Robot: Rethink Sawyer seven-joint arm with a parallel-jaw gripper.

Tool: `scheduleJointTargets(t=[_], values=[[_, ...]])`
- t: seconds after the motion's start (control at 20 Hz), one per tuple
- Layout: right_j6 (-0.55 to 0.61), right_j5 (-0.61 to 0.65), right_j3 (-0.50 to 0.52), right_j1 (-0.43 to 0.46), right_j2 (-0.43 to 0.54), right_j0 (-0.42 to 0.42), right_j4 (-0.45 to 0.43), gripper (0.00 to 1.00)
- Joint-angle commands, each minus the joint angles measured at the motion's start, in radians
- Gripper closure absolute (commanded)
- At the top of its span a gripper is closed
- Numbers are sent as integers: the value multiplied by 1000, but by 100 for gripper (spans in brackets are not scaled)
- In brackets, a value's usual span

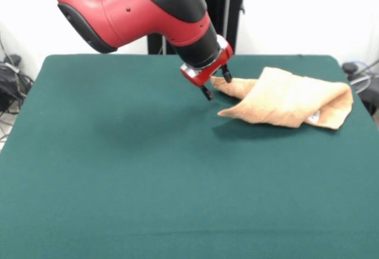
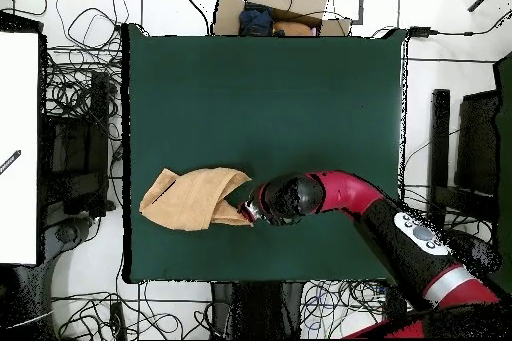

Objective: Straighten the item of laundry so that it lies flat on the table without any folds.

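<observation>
Gripper (image 1: 217, 84) fingers stand wide open at the towel's (image 1: 290, 99) pointed corner; one finger (image 1: 226, 74) is over that corner, the other (image 1: 206, 93) hangs just off it over bare cloth, clamping nothing. Folded over itself into a rumpled wedge, the towel shows a white label (image 1: 314, 117) at its lower fold. It lies on the green counter (image 1: 118, 170), near one side edge, by the robot's side.

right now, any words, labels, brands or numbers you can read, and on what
None can be read.
Towel: a small white label shows at its folded edge, too small to read.
Arm: light marks on its black link in the overhead view, too blurred to read.
</observation>
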Motion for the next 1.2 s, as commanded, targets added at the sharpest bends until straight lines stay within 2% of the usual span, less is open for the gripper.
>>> scheduleJointTargets(t=[0.05,0.35,0.7,0.95,1.2], values=[[-18,-51,-39,51,55,3,50,0],[-16,-127,-24,101,103,-26,82,0],[-56,-48,-44,86,53,8,44,0],[-87,-54,-39,96,54,-2,19,0],[-88,36,-55,59,22,33,24,0]])
